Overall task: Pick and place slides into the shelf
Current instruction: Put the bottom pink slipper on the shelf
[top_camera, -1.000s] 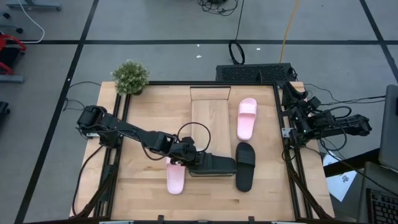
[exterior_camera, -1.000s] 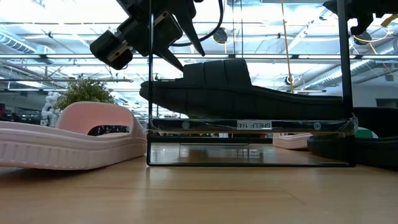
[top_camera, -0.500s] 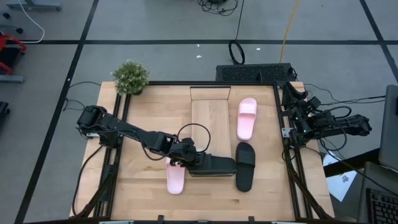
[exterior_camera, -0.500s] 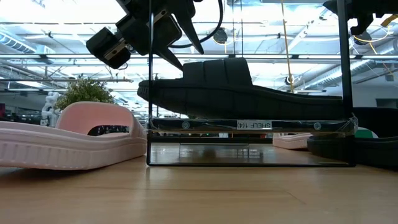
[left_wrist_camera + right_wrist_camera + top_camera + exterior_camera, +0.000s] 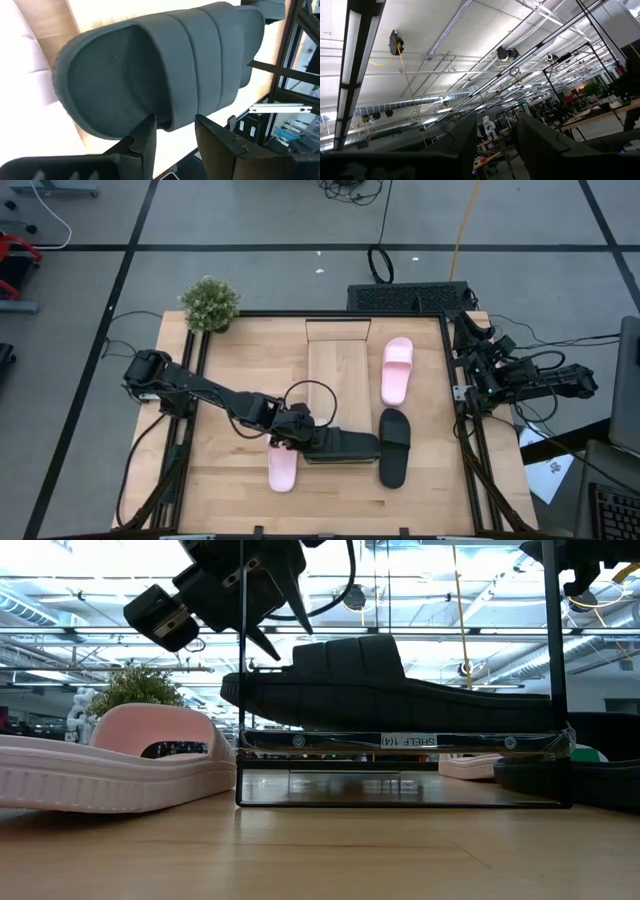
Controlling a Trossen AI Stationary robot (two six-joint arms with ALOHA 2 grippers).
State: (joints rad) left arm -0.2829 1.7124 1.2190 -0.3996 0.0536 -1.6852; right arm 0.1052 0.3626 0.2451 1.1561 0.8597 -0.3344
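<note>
- A black foam slide sandal [image 5: 343, 447] is seen lying across the near end of the narrow pale-wood shelf [image 5: 339, 370], long axis crosswise.
- The left gripper [image 5: 265, 615] is released, fingers apart at its toe end.
- The right gripper [image 5: 495, 145] is parked apart, beyond the table's edge.

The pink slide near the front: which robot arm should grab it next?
Probably the left. Its gripper hangs open right beside that pink slide, just off the black slide on the shelf. The right arm is folded off the table's right edge.
</note>
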